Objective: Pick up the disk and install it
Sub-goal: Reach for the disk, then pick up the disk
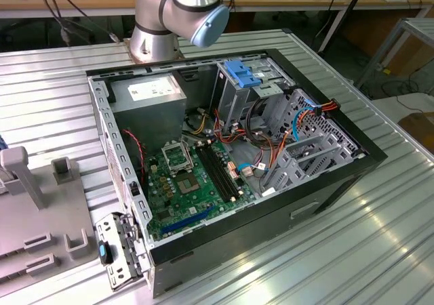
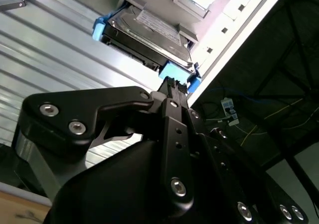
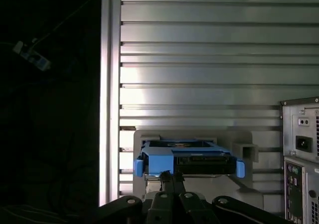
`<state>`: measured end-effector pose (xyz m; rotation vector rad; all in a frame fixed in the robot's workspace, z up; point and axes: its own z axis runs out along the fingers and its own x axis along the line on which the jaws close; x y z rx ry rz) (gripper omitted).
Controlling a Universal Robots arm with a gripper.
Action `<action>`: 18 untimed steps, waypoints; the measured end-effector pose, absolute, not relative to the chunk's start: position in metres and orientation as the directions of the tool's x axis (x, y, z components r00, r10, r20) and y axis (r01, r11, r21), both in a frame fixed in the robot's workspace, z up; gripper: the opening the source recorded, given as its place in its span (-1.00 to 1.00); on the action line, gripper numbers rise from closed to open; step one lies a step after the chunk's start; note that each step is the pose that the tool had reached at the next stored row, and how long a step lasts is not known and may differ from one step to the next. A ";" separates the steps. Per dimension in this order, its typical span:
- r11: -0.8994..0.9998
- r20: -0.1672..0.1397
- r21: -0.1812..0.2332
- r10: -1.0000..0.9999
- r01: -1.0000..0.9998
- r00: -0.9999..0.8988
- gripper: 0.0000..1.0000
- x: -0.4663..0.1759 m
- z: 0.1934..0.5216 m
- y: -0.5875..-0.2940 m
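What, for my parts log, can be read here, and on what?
White label on the disk: print blurred, unreadable.
White label on the power-supply box: too small to read.
Markings on the motherboard: too small to read.
Nothing can be quoted.

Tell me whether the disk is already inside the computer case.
No, the disk sits in a grey holder outside the case.
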<state>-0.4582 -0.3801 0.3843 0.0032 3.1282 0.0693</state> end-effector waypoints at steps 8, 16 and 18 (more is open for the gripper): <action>0.999 -0.013 0.045 0.002 0.002 -1.000 -0.79 -0.459 0.384 -0.380; 0.999 -0.013 0.047 0.001 0.001 -1.000 -0.79 -0.459 0.384 -0.380; 0.999 -0.013 0.047 -0.011 -0.011 -1.000 -0.79 -0.459 0.384 -0.380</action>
